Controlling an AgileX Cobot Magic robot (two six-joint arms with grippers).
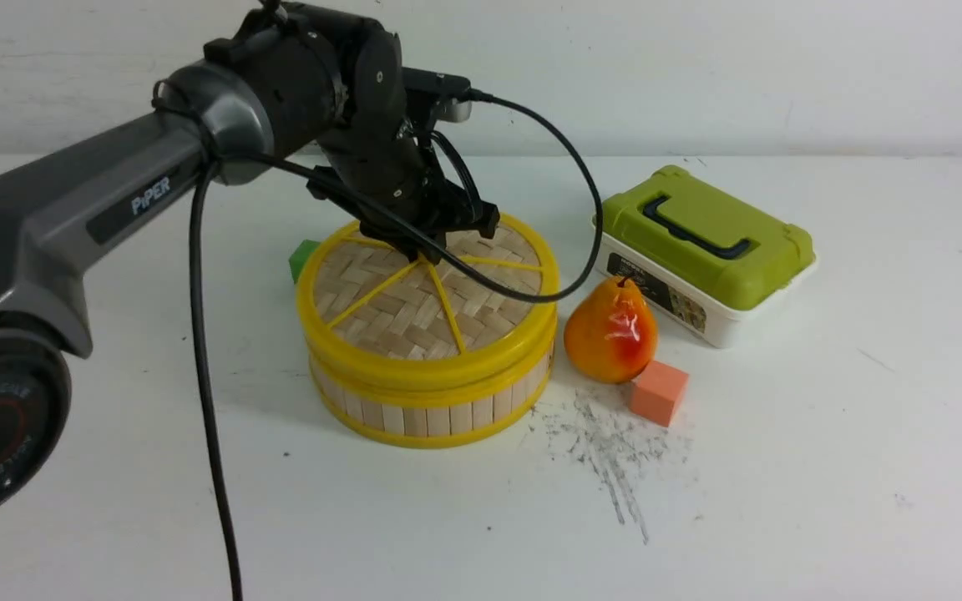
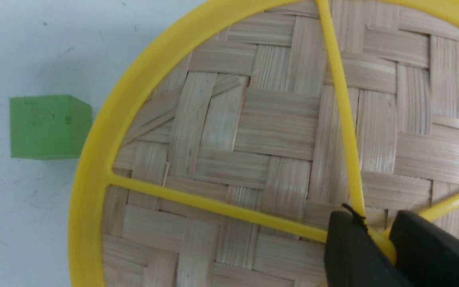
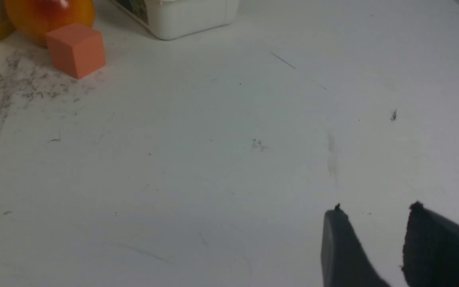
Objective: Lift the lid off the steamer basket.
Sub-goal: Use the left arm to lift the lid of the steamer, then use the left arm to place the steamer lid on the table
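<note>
grip on the knob looks to be the step in hand. the lid [image 1: 397, 309] sits flush on the steamer basket [image 1: 431, 413], which stands near the middle of the tabletop [image 1: 782, 501] in the front view. the left fingers [image 2: 349, 255] stand on either side of the lid's yellow centre knob, where the spokes meet. as far as the wrist view shows they press against it on both sides, so i judge them clamped on the lid. the right fingers [image 3: 345, 255] are apart with nothing between them, over bare tabletop well away from the basket. the next move calls for a straight, level lift so the wide disc clears the basket's top rim without dragging the basket along. free space lies toward the basket's 6 to 8 o'clock. a pear [image 1: 612, 330] sits at 3 o'clock, an orange cube [image 1: 659, 392] at 4, a green-topped box [image 1: 702, 250] at 2 and a green cube [image 2: 48, 126] at 10. the knob is small, so a weak pinch could let the lid tilt.
</note>
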